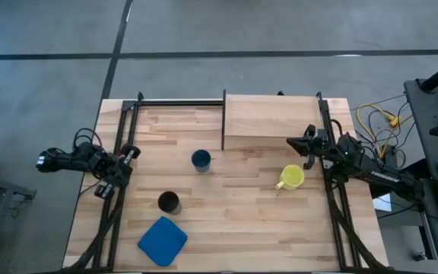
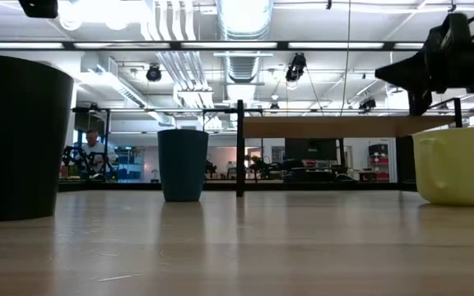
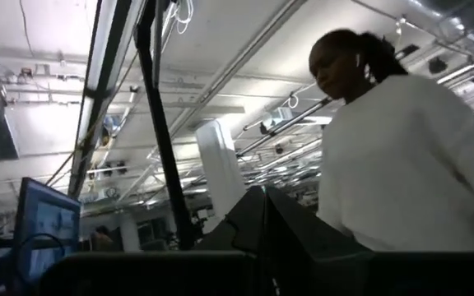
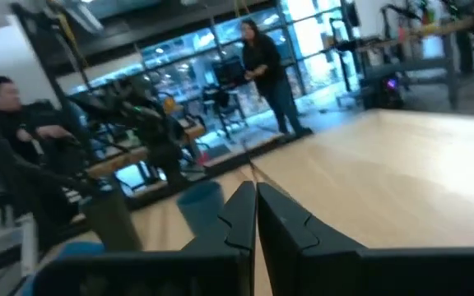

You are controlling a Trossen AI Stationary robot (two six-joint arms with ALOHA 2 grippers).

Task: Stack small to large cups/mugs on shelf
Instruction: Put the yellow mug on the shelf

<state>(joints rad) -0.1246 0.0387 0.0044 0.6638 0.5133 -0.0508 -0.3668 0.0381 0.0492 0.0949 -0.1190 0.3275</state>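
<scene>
Mug-wise, my right gripper (image 1: 308,144), fingers pressed together, is held high behind the yellow mug (image 1: 291,177); my left gripper (image 1: 124,154), closed too, waits well apart.

My table (image 1: 242,221) of pale planks carries a raised shelf (image 1: 268,122) at its far edge, bare on top. On the tabletop stand a blue cup (image 1: 201,160), a black cup (image 1: 169,202) and a yellow mug (image 1: 290,178), with a blue cloth (image 1: 163,240) lying flat near the black cup.
</scene>
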